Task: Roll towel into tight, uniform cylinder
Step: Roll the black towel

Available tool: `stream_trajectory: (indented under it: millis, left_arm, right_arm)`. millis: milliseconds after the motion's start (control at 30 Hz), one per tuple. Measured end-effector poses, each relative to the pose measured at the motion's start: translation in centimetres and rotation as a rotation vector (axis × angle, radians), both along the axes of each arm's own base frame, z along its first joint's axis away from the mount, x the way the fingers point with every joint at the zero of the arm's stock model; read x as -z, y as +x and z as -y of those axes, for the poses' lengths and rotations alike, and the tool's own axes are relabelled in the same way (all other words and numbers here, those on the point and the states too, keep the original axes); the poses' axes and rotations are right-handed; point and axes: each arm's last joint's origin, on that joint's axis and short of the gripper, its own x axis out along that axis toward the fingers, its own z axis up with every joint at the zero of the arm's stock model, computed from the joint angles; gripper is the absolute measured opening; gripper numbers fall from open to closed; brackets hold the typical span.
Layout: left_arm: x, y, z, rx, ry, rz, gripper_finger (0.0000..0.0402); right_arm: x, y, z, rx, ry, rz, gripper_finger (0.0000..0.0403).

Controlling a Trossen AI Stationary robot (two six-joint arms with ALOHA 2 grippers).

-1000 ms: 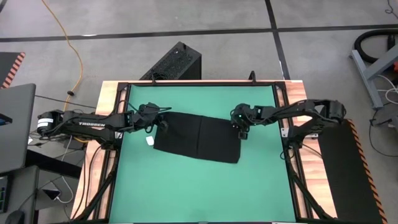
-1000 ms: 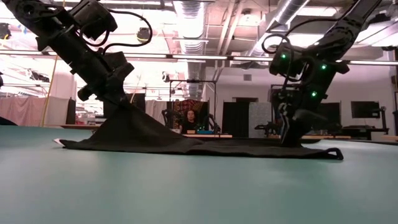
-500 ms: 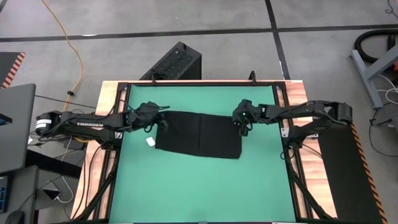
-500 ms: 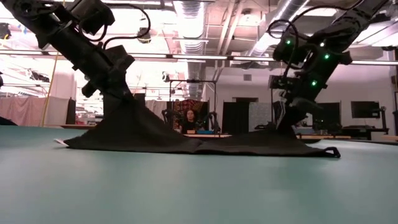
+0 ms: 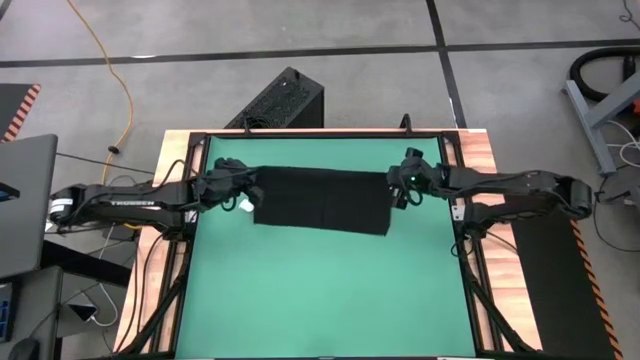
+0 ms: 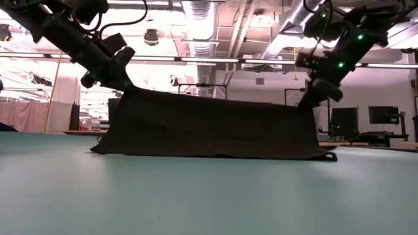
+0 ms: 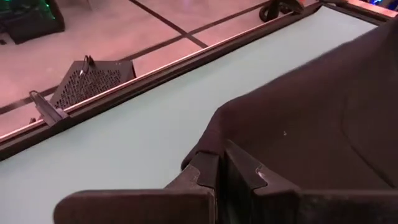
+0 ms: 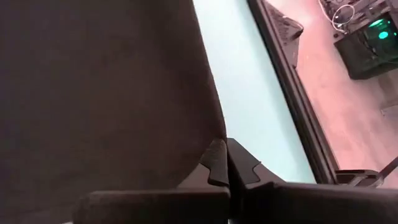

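While the towel (image 6: 212, 127) hangs as a taut black sheet, its lower edge rests on the green mat (image 6: 196, 196), nearest the low camera. Upper edge is held up off the mat, stretched between two corners. Left gripper (image 6: 121, 81) pinches the towel's one upper corner, jaws closed on the cloth; the left wrist view shows both fingers (image 7: 205, 171) clamped together over the fabric edge. Right gripper (image 6: 312, 94) pinches the towel's other upper corner, jaws likewise closed on cloth, fingers (image 8: 217, 162) meeting at the hem. From above, the towel (image 5: 322, 201) reads as a dark rectangle on the far half of the mat (image 5: 320, 290), left gripper (image 5: 240, 190) at one end, right gripper (image 5: 403, 183) at the other, arms reaching in from the sides. Small white tag (image 5: 243, 205) shows beside the left gripper. Beyond the towel, past the table's far rim (image 5: 320, 132), a black ribbed box (image 5: 280, 100) sits on the floor.
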Motion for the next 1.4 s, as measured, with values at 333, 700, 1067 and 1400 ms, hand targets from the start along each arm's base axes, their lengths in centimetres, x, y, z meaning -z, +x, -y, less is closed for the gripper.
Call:
stream_trajectory:
  millis: [333,700,1067,1400]
  left_arm:
    - [-0.1,-0.2,0.1,0.016,0.006,-0.009,0.0]
    - [1.3,-0.1,-1.8,-0.099,0.0,-0.121,0.0]
    - [1.9,2.5,-3.3,-0.058,0.122,-0.093,0.0]
    - [1.2,2.9,-3.4,-0.054,0.167,-0.027,0.0]
  right_arm:
    - [-0.6,-0.5,-0.4,0.004,0.004,0.041,0.0]
    - [-0.1,-0.3,0.8,0.072,0.021,0.041,0.0]
    - [1.5,1.2,2.4,0.131,-0.047,-0.053,0.0]
    - [-2.4,2.0,1.6,0.087,-0.091,0.074,0.0]
